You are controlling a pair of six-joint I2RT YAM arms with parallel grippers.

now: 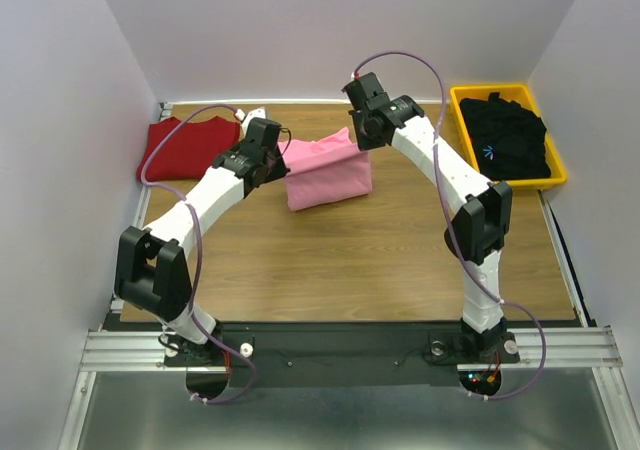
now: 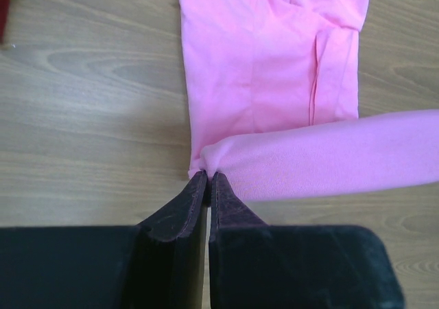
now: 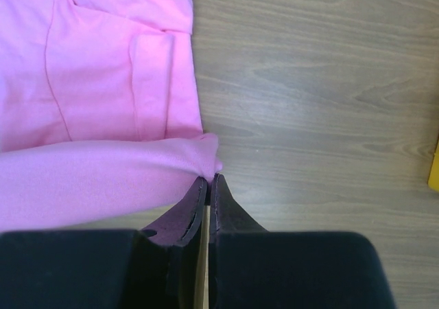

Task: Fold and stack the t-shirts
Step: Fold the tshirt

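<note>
The light pink t-shirt (image 1: 328, 172) lies partly folded at the middle back of the table. My left gripper (image 1: 283, 158) is shut on its left corner (image 2: 206, 163), lifted a little above the wood. My right gripper (image 1: 362, 140) is shut on its right corner (image 3: 209, 163). The held edge stretches between both grippers over the lower layer (image 2: 254, 69). The dark red t-shirt (image 1: 187, 147) lies folded at the back left. The black t-shirt (image 1: 512, 135) with a small blue mark is bunched in the yellow bin (image 1: 560, 175).
The yellow bin stands at the back right by the wall. White walls close in the table on the left, back and right. A metal rail (image 1: 300, 348) runs along the near edge by the arm bases.
</note>
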